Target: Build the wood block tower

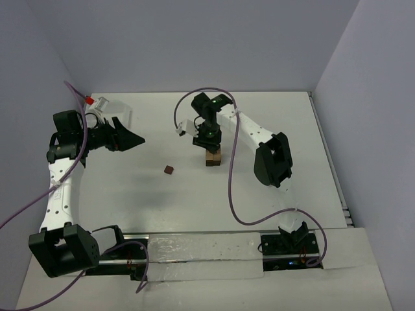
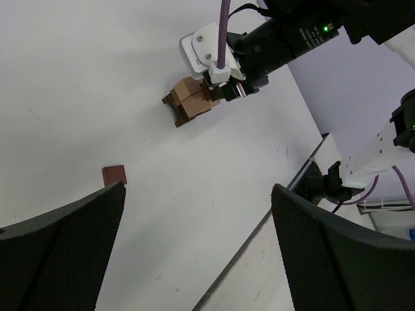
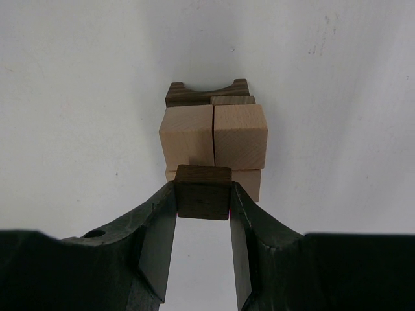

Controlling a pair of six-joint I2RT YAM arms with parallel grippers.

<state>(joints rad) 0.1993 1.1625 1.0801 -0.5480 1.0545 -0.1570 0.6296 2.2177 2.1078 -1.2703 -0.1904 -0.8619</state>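
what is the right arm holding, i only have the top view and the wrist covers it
observer: a dark brown block, clamped between the right jaws.
operator: what's on top of the tower
observer: two tan blocks side by side on the tower, with a notched dark piece beyond them.
operator: left jaws free
observer: yes, wide open and empty, seen from the left wrist.

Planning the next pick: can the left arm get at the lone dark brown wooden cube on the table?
Probably yes. The left gripper is open and empty, and the lone dark brown wooden cube lies just ahead of it, apart from the tan-and-brown block tower, with nothing between.
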